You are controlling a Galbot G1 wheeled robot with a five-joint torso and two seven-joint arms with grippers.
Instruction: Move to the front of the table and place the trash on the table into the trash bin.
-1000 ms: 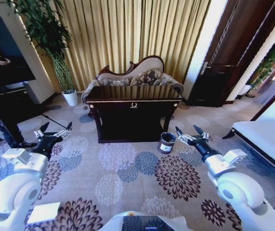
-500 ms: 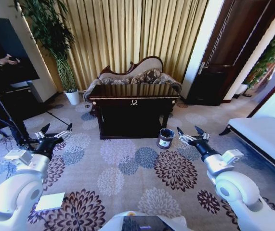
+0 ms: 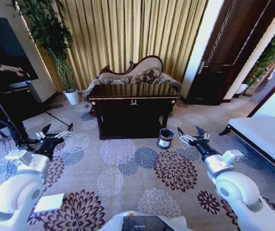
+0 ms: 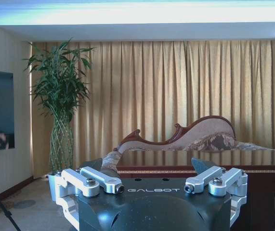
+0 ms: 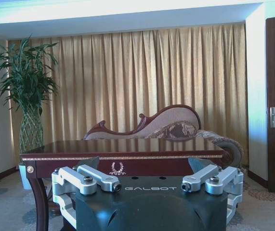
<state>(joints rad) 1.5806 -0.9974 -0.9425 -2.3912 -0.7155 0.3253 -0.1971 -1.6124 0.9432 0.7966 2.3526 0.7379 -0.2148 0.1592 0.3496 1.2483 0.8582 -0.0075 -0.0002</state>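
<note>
The dark glossy table (image 3: 133, 92) stands ahead across the carpet, its gold emblem facing me. It also shows in the left wrist view as the table (image 4: 202, 160) and in the right wrist view as the table (image 5: 123, 147). The trash is out of view; I make out nothing on the shiny top. The small dark trash bin (image 3: 165, 138) stands on the floor by the table's front right leg. My left gripper (image 3: 58, 129) (image 4: 152, 185) is held open over the carpet at the left. My right gripper (image 3: 189, 131) (image 5: 149, 184) hangs open just right of the bin.
A carved sofa (image 3: 136, 73) sits behind the table before gold curtains. A plant in a white pot (image 3: 71, 97) stands at the back left, and a dark stand (image 3: 5, 120) at the left. A white bench (image 3: 265, 137) is at the right. Flowered carpet (image 3: 127, 166) lies open before the table.
The whole picture has shifted slightly since a second ago, so the camera has moved a little; the table and bin sit marginally higher. Both arms hold the same pose, grippers open.
</note>
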